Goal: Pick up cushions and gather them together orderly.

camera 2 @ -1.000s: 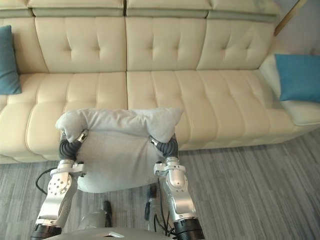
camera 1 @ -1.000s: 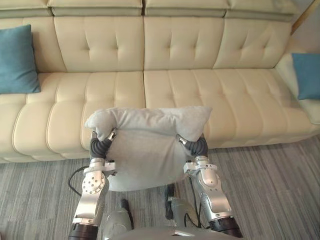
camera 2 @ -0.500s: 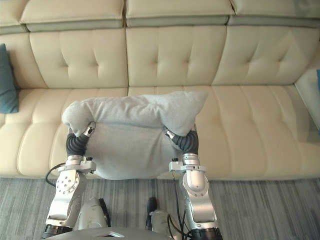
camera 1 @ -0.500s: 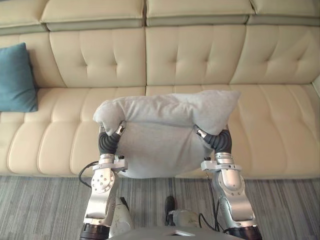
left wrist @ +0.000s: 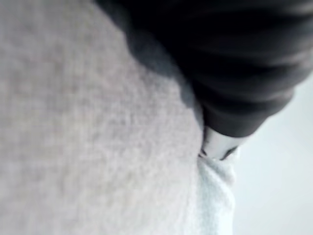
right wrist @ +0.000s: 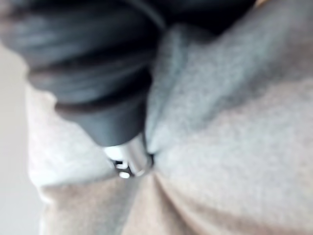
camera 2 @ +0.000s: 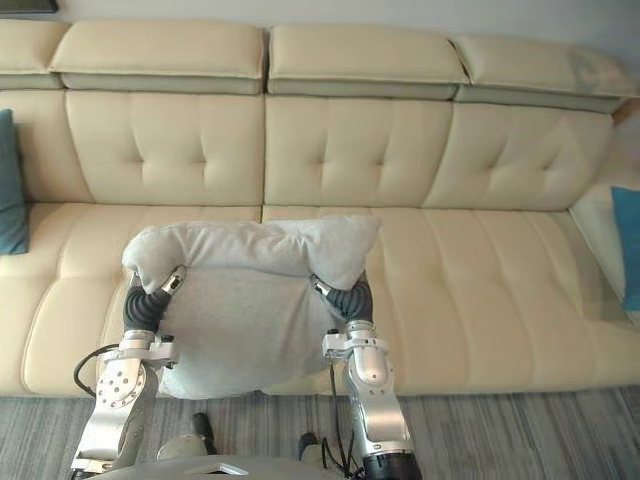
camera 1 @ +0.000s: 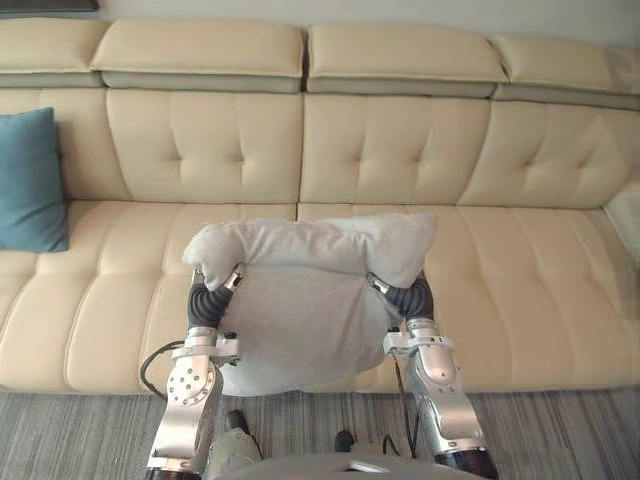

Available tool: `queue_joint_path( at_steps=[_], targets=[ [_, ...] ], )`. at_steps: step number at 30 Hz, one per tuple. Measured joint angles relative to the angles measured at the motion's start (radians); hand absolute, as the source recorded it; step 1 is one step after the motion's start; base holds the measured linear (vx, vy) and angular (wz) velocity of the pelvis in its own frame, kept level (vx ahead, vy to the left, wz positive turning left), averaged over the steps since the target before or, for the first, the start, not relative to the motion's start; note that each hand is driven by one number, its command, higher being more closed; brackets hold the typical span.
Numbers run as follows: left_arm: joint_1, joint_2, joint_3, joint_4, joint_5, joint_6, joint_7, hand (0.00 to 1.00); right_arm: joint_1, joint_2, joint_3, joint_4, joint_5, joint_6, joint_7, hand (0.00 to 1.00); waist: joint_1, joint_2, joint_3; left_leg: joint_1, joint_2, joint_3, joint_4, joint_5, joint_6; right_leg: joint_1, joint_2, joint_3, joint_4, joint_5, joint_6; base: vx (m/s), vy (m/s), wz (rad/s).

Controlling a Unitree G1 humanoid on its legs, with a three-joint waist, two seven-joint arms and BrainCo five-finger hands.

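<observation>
A grey cushion (camera 1: 300, 310) hangs in the air in front of the cream sofa's seat (camera 1: 510, 260), its top edge flopping over both hands. My left hand (camera 1: 208, 290) grips its left side and my right hand (camera 1: 405, 295) grips its right side. In the left wrist view the left hand's (left wrist: 234, 73) dark cover presses into the grey cushion (left wrist: 98, 147). The right wrist view shows the cloth of the grey cushion (right wrist: 234, 122) puckered round the right hand (right wrist: 98, 73). A teal cushion (camera 1: 28, 180) leans against the sofa's back at the far left. Another teal cushion (camera 2: 628, 245) lies at the far right.
The long sofa spans the whole width, with a tufted back (camera 1: 400, 140) and headrests (camera 1: 200, 50) on top. Its middle seats lie bare behind the held cushion. Grey striped carpet (camera 1: 570, 430) runs along the sofa's front edge.
The whole picture has shifted, so the camera has moved: more of the sofa's back and headrests show. The grey cushion stays held in both hands.
</observation>
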Motion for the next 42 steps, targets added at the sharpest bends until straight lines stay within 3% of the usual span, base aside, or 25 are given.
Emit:
queue_joint_path(
  at_steps=[4,10,12,14,16,17,18,20,23,24,26,28,33,35,37,38,39,42],
  targets=[
    [-0.036,0.009,0.006,0.0,0.0,0.005,0.005,1.0,-0.021,0.0,0.0,0.004,-0.006,0.001,-0.006,1.0,-0.01,-0.001,-0.001,0.036,-0.012,0.016,-0.049,0.021,0.008,-0.002,-0.001,0.033,-0.003,0.031,0.001,-0.02,0.055,-0.18],
    [-0.199,0.033,0.007,0.054,0.002,0.005,0.093,1.0,-0.176,0.004,0.007,0.074,-0.009,0.0,-0.074,1.0,0.002,0.0,0.002,-0.026,-0.032,0.03,-0.088,0.077,0.029,-0.077,-0.014,0.05,-0.025,0.061,0.011,-0.11,0.012,-0.08],
    [-0.316,0.056,0.008,0.066,0.02,0.005,0.17,1.0,-0.28,0.004,0.022,0.07,-0.046,0.0,-0.149,1.0,0.012,0.002,0.005,-0.133,-0.035,0.032,-0.074,0.101,0.037,-0.184,-0.022,0.048,-0.015,0.066,0.016,-0.17,-0.014,-0.11],
    [-0.391,0.064,0.01,0.09,0.022,0.005,0.209,1.0,-0.345,0.005,0.023,0.07,-0.052,0.002,-0.187,1.0,0.02,0.013,0.032,-0.164,-0.036,0.032,-0.054,0.104,0.04,-0.208,-0.027,0.045,-0.012,0.065,0.018,-0.2,-0.014,-0.05],
    [-0.57,0.112,0.017,0.13,0.033,0.005,0.296,1.0,-0.509,0.009,0.021,0.072,-0.09,0.005,-0.289,1.0,0.034,0.024,0.048,-0.258,-0.049,0.03,-0.039,0.116,0.033,-0.304,-0.048,0.038,0.02,0.017,0.047,-0.28,-0.032,0.06],
    [-0.61,0.121,0.021,0.147,0.039,0.005,0.31,1.0,-0.546,0.009,0.019,0.073,-0.1,0.008,-0.305,1.0,0.035,0.034,0.055,-0.276,-0.05,0.024,-0.04,0.125,0.032,-0.324,-0.048,0.034,0.025,0.019,0.053,-0.29,-0.047,0.2],
    [-0.733,0.148,0.034,0.197,0.041,0.004,0.348,1.0,-0.657,0.009,0.009,0.074,-0.128,0.019,-0.356,1.0,0.042,0.061,0.075,-0.321,-0.051,0.005,-0.064,0.153,0.021,-0.384,-0.044,0.019,0.047,0.021,0.041,-0.26,-0.034,0.16],
    [-0.944,0.202,0.034,0.285,0.041,-0.002,0.377,1.0,-0.819,0.009,-0.038,0.077,-0.162,0.021,-0.42,1.0,0.06,0.07,0.096,-0.393,-0.054,-0.006,-0.122,0.174,0.005,-0.479,-0.043,0.01,0.048,0.054,0.029,-0.26,-0.021,0.12],
    [-1.227,0.285,0.03,0.397,0.041,-0.005,0.373,1.0,-1.043,-0.001,-0.115,0.108,-0.165,0.024,-0.478,1.0,0.058,0.074,0.146,-0.504,-0.043,-0.044,-0.155,0.252,0.009,-0.604,-0.026,-0.017,0.084,0.076,0.028,-0.19,-0.019,0.06],
    [-1.337,0.285,0.033,0.44,0.041,-0.005,0.37,1.0,-1.127,-0.003,-0.154,0.118,-0.168,0.025,-0.507,1.0,0.061,0.076,0.165,-0.553,-0.037,-0.056,-0.168,0.31,0.002,-0.658,-0.02,-0.027,0.096,0.091,0.034,-0.1,0.006,0.03],
    [-1.436,0.281,0.034,0.505,0.04,-0.002,0.361,1.0,-1.196,-0.001,-0.187,0.126,-0.167,0.046,-0.533,1.0,0.061,0.076,0.195,-0.586,-0.038,-0.062,-0.18,0.36,0.042,-0.7,-0.02,-0.032,0.124,0.089,0.035,-0.05,0.004,0.05],
    [-1.494,0.28,0.037,0.556,0.039,0.009,0.344,1.0,-1.25,-0.002,-0.209,0.158,-0.164,0.053,-0.557,1.0,0.062,0.075,0.197,-0.624,-0.039,-0.07,-0.181,0.369,0.043,-0.739,-0.021,-0.041,0.134,0.084,0.035,0.02,-0.001,0.11],
    [-1.607,0.252,0.082,0.616,0.038,0.043,0.346,1.0,-1.387,-0.024,-0.24,0.201,-0.16,0.106,-0.578,1.0,0.085,0.071,0.212,-0.713,-0.043,-0.095,-0.222,0.397,-0.005,-0.875,-0.026,-0.068,0.235,0.032,0.018,0.05,-0.029,0.12],
    [-1.65,0.247,0.084,0.63,0.04,0.053,0.346,1.0,-1.426,-0.045,-0.244,0.201,-0.152,0.107,-0.594,1.0,0.093,0.071,0.215,-0.742,-0.045,-0.098,-0.25,0.397,-0.028,-0.926,-0.029,-0.071,0.26,0.028,0.016,0.02,-0.04,0.07],
    [-1.678,0.241,0.095,0.64,0.042,0.06,0.347,1.0,-1.465,-0.05,-0.247,0.221,-0.148,0.109,-0.609,1.0,0.091,0.07,0.23,-0.76,-0.048,-0.095,-0.251,0.399,-0.028,-0.947,-0.033,-0.071,0.269,0.028,0.016,0.01,-0.034,0.04],
    [-1.691,0.236,0.096,0.657,0.042,0.065,0.349,0.0,-1.487,-0.061,-0.249,0.245,-0.144,0.114,-0.612,0.0,0.09,0.069,0.235,-0.768,-0.053,-0.092,-0.251,0.41,-0.028,-0.96,-0.038,-0.069,0.281,0.025,0.018,0.02,-0.033,0.18],
    [-1.701,0.228,0.096,0.675,0.042,0.074,0.349,0.0,-1.496,-0.079,-0.255,0.264,-0.142,0.12,-0.614,0.0,0.084,0.069,0.244,-0.769,-0.065,-0.093,-0.251,0.433,-0.019,-0.96,-0.049,-0.068,0.292,0.003,0.024,0.03,-0.047,0.33],
    [-1.701,0.209,0.095,0.692,0.056,0.094,0.353,0.0,-1.496,-0.1,-0.282,0.282,-0.105,0.12,-0.62,0.0,0.082,0.069,0.247,-0.781,-0.075,-0.102,-0.25,0.464,-0.057,-0.969,-0.065,-0.08,0.321,-0.03,0.02,0.02,-0.075,0.32]
  ],
)
